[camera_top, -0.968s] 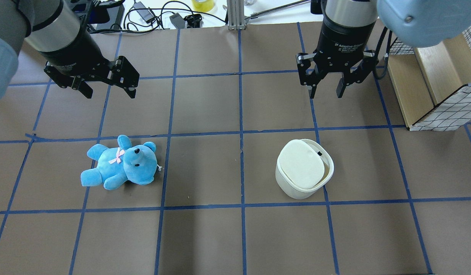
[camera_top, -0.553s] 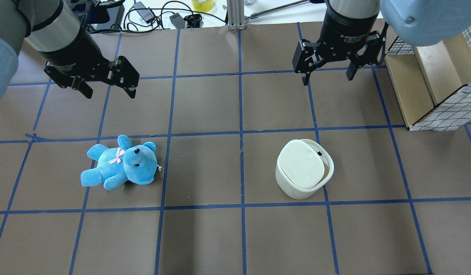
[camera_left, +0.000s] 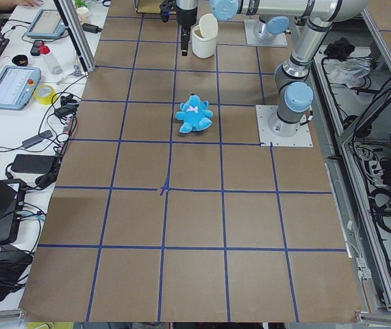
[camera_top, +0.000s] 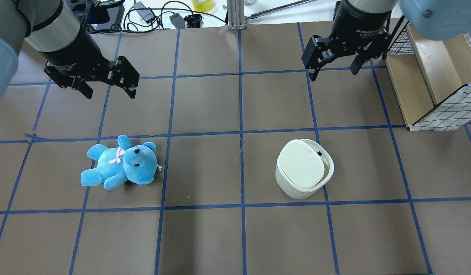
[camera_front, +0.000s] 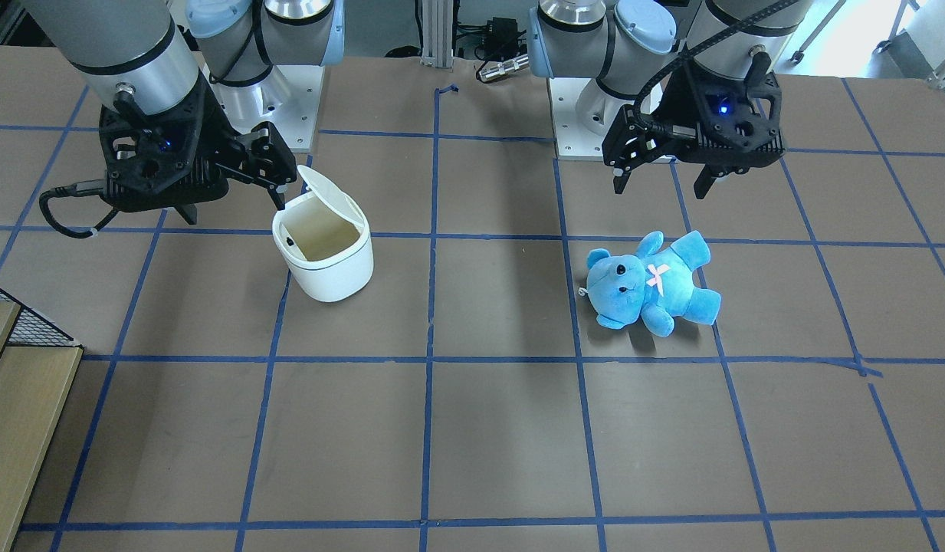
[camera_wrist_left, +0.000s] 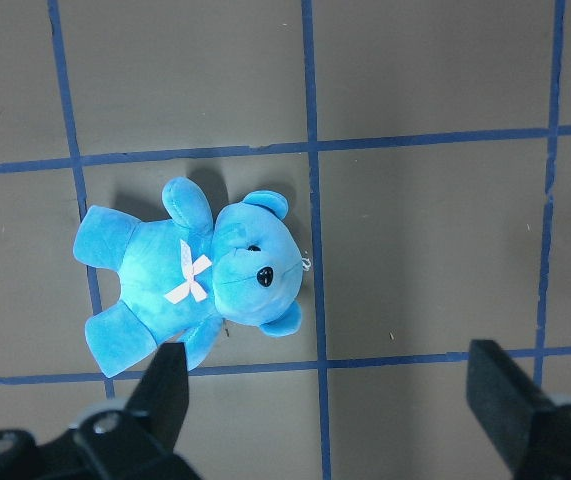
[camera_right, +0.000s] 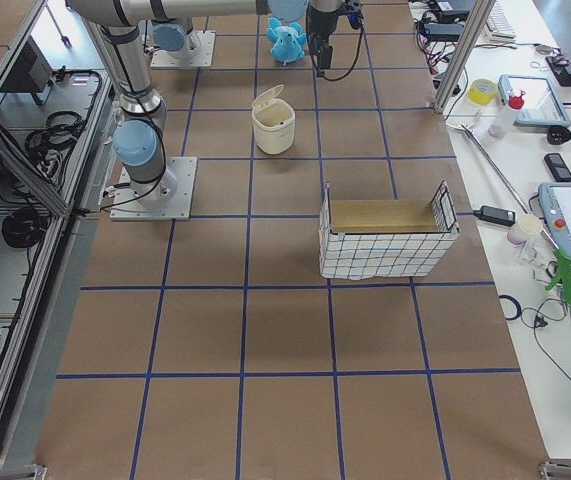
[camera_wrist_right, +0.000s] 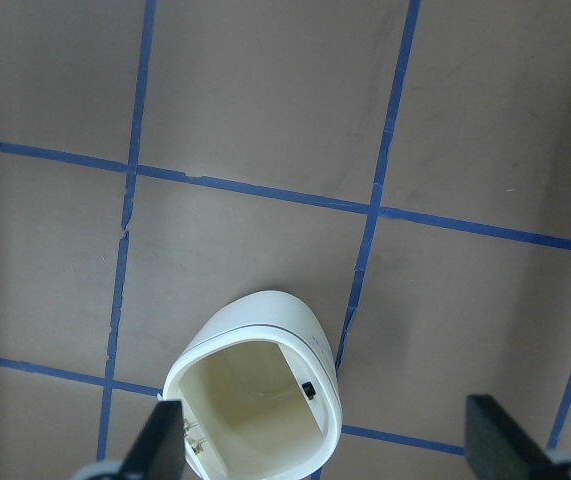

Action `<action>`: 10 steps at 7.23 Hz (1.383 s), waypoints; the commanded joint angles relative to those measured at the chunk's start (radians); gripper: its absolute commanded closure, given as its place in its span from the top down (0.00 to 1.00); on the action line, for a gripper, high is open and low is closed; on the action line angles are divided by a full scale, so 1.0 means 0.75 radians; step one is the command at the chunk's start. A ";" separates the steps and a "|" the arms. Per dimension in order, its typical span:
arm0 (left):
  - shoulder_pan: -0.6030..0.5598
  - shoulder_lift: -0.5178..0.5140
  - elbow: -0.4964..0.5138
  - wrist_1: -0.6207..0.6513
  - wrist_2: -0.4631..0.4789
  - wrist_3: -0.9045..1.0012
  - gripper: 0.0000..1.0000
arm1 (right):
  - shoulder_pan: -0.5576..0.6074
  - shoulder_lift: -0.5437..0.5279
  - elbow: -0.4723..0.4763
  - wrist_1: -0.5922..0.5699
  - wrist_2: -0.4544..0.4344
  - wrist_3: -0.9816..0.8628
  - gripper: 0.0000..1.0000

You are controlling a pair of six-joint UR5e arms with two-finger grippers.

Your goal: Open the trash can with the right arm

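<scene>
The white trash can [camera_top: 296, 187] stands right of the table's middle with its flip lid [camera_front: 330, 186] tilted up. Its beige inside [camera_wrist_right: 255, 400] shows in the front and right wrist views. My right gripper [camera_top: 334, 74] hangs open and empty in the air above the can, not touching it; it also shows in the front view [camera_front: 233, 208]. My left gripper [camera_top: 110, 93] is open and empty, hovering above the blue teddy bear [camera_top: 120, 163], which lies on its back on the table's left side [camera_wrist_left: 200, 280].
A wire and wood crate [camera_top: 430, 88] stands at the table's right edge, close to the right arm. Cables and a yellow tape roll [camera_top: 203, 4] lie beyond the far edge. The brown table [camera_top: 204, 236] has a blue tape grid.
My right gripper has moved back a little, away from the trash can, and its fingers have spread wider. The lid, the teddy and the left arm have not moved.
</scene>
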 commanded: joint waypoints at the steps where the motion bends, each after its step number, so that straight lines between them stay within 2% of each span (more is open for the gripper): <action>1: 0.000 0.000 0.000 0.001 0.000 0.000 1.00 | -0.002 0.000 0.004 -0.001 0.020 -0.027 1.00; 3: 0.000 0.000 0.000 0.001 0.000 0.000 1.00 | -0.006 0.002 0.032 0.053 -0.009 -0.003 1.00; 4: 0.000 0.000 0.000 0.001 0.000 0.000 1.00 | -0.006 -0.004 0.034 0.129 -0.023 0.025 1.00; 5: 0.000 0.000 0.000 0.001 0.000 0.000 1.00 | -0.010 -0.006 0.034 0.137 -0.027 0.109 1.00; 6: 0.000 0.000 0.000 0.001 0.000 0.000 1.00 | -0.026 -0.006 0.034 0.140 -0.062 0.118 1.00; 10: 0.000 0.000 0.000 0.001 0.000 0.000 1.00 | -0.067 -0.012 0.032 0.134 -0.070 0.152 1.00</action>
